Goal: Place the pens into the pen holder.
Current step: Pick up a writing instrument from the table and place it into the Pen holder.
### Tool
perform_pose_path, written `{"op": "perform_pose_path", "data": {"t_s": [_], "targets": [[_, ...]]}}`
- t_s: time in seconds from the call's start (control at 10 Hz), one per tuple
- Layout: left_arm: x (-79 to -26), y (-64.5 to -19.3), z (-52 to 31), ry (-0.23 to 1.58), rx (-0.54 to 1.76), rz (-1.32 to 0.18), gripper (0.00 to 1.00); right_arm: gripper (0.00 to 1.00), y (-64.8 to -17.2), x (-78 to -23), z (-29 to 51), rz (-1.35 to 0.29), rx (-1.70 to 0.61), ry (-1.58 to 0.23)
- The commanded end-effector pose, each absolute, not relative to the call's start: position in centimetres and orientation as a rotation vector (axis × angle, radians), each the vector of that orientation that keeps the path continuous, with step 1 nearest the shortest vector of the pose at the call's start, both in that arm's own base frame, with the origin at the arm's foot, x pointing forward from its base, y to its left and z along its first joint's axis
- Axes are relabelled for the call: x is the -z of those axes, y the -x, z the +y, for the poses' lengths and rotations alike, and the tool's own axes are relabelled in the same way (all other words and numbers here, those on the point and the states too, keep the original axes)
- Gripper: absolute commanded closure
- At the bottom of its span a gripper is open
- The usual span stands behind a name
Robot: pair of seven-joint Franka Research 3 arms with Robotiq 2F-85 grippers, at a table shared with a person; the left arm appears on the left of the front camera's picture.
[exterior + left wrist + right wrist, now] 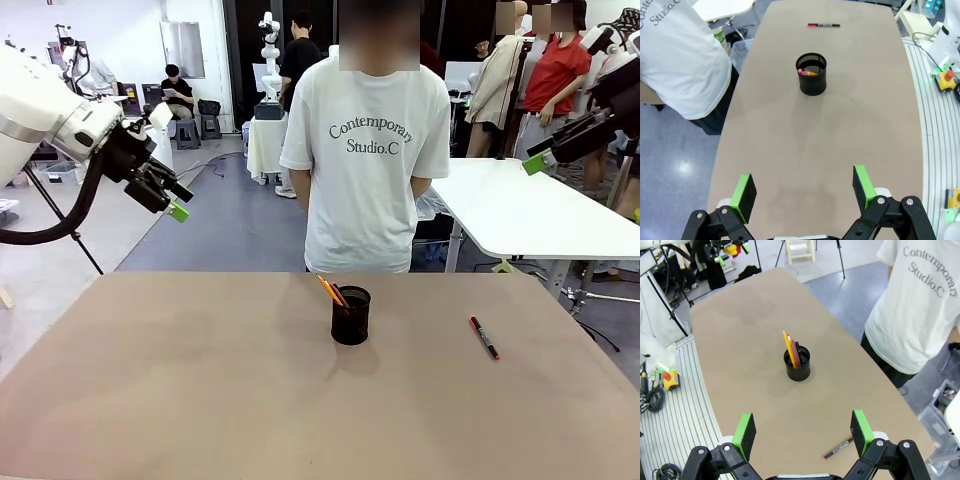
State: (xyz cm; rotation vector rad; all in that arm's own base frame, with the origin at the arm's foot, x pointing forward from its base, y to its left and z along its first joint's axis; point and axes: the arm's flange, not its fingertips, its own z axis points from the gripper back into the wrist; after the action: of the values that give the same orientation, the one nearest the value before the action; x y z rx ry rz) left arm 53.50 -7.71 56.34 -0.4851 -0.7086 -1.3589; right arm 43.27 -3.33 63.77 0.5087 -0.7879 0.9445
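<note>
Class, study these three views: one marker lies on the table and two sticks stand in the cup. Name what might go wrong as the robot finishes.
1. The marker lies flat on the table; the open right pincer may scrape the top or nudge it away.
2. The pencil and pink pen lean out of the pen holder; a descending marker could strike them or tip the holder.

bare tabletop (200, 380) around marker (484, 337) | pen holder (350, 316) well apart | person (365, 150) at far edge
</note>
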Motion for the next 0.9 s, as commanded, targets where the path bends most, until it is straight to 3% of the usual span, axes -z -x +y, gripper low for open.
{"op": "perform_pose_path", "data": {"t_s": [0.0,0.6,0.8], "targets": [[-56.9,-53.4,-7.8,0.488,1.353,-0.693,0.0,0.0,-44.1,-63.2,-2.3,-0.736,-0.881,-0.502],[-56.9,-53.4,-7.8,0.488,1.353,-0.693,0.0,0.0,-48.9,-56.1,2.6,-0.395,-0.57,-0.067],[-56.9,-53.4,-7.8,0.488,1.353,-0.693,0.0,0.0,-49.6,-53.3,2.6,-0.338,-0.473,-0.014]]}}
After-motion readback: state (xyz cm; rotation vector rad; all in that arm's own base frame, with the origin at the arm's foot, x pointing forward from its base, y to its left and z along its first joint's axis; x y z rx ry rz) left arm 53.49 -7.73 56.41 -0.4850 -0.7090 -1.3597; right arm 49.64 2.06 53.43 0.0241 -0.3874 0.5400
